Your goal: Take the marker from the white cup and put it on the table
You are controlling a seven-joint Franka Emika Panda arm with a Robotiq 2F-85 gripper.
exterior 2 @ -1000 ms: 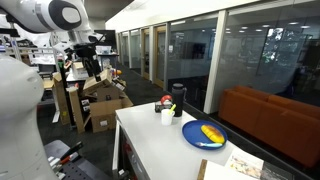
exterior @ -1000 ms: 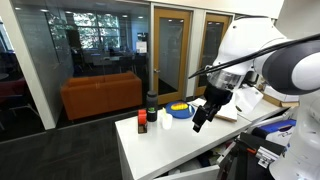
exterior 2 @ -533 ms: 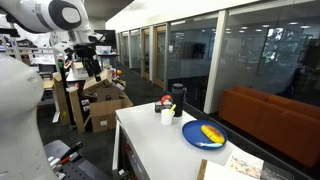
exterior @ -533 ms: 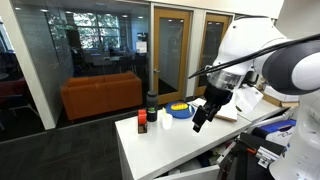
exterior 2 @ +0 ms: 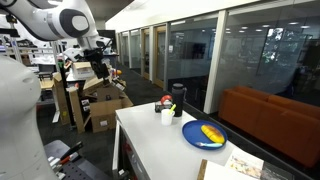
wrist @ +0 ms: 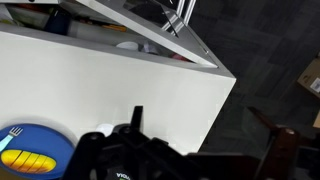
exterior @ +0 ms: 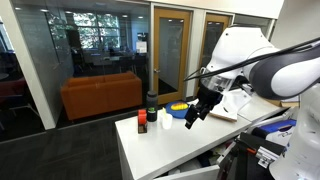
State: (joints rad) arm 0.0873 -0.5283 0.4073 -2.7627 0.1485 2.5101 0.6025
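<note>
The white cup (exterior: 166,122) stands on the white table (exterior: 170,150) between a dark bottle and a blue plate; it also shows in an exterior view (exterior 2: 167,116). A small yellow-green tip, the marker (exterior 2: 166,108), seems to stick out of the cup, though it is too small to be sure. My gripper (exterior: 194,112) hangs in the air beside the table, apart from the cup, and shows far from the table in an exterior view (exterior 2: 100,69). In the wrist view the gripper (wrist: 205,125) is open and empty over the table edge (wrist: 190,90). The cup is in the wrist view.
A dark bottle (exterior: 152,103), a small red-orange container (exterior: 142,123) and a blue plate with a yellow item on it stand near the cup. The plate shows in the wrist view (wrist: 25,155). Papers lie at the table end (exterior 2: 245,166). Cardboard boxes (exterior 2: 100,100) stand on the floor.
My gripper has moved a little closer to the table and the plate. The things on the table have not moved.
</note>
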